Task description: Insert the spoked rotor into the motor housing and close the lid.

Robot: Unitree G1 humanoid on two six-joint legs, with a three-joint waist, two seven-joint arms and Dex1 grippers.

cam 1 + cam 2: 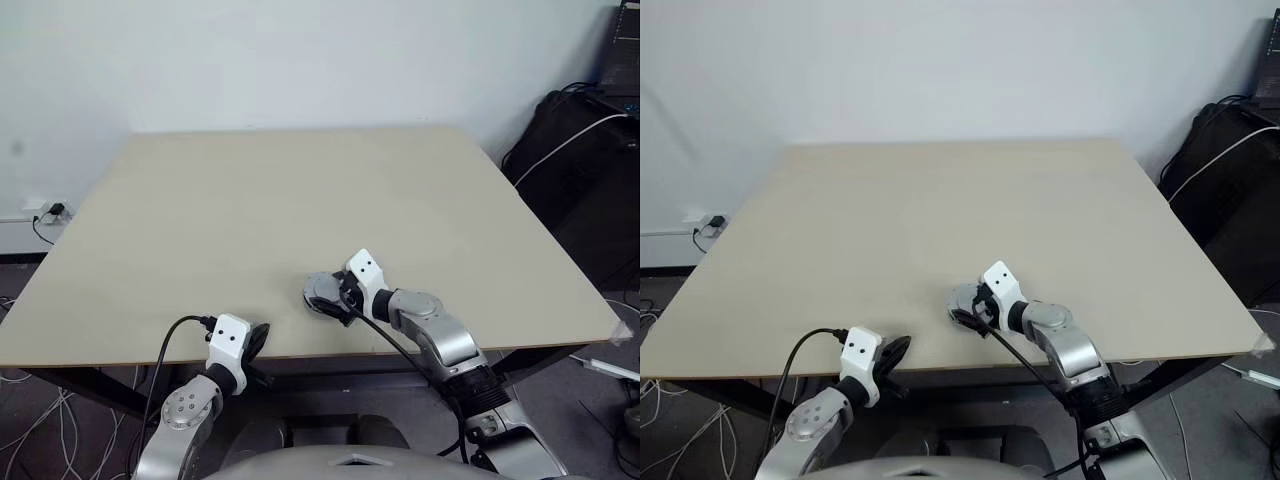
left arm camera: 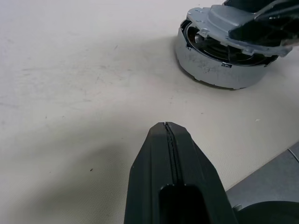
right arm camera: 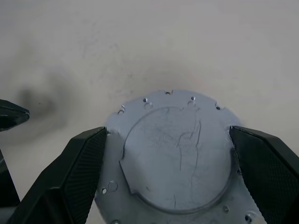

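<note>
grey lid (image 3: 175, 158) tilted atop round silver motor housing (image 2: 219, 70), near table's front edge

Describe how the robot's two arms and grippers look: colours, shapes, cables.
Both arms have rounded silver-grey metal segments with dark joints, each ending in a white, boxy wrist block with small dark dots. A black cable loops into the left arm's block; another runs along the right arm. The left gripper and right gripper each have two black fingers, wedge-shaped with finely textured pads.
</note>
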